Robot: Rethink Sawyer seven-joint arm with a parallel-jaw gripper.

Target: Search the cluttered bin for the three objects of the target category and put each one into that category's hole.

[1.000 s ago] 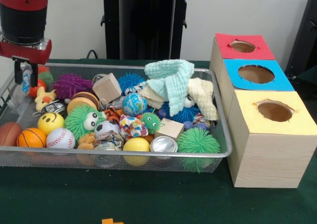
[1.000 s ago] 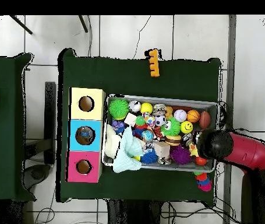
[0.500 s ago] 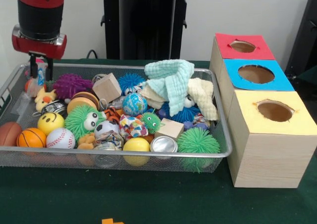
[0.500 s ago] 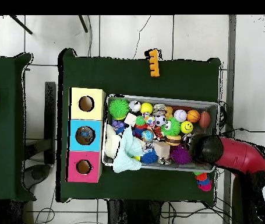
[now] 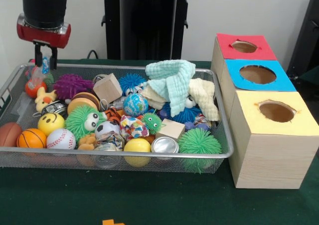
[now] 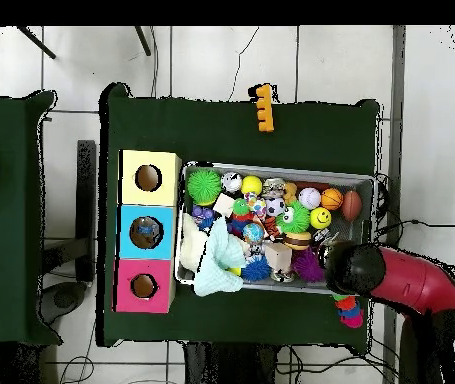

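The pincer (image 5: 44,60) hangs low in the bin's (image 5: 219,150) far corner gripping a small bluish item, with all 3 holes apparently awaiting drops.

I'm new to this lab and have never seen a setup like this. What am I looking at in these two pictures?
It is a robot arm sorting toys. One picture looks across the table at it; the other looks straight down. The red and black arm ends in a gripper, lowered into one end of a wire mesh bin and pinching a small pale object that I cannot identify. The bin is heaped with balls, spiky toys, wooden blocks, cans and cloths. Beside it stand three wooden boxes, each with a hole on top: red, blue and yellow.
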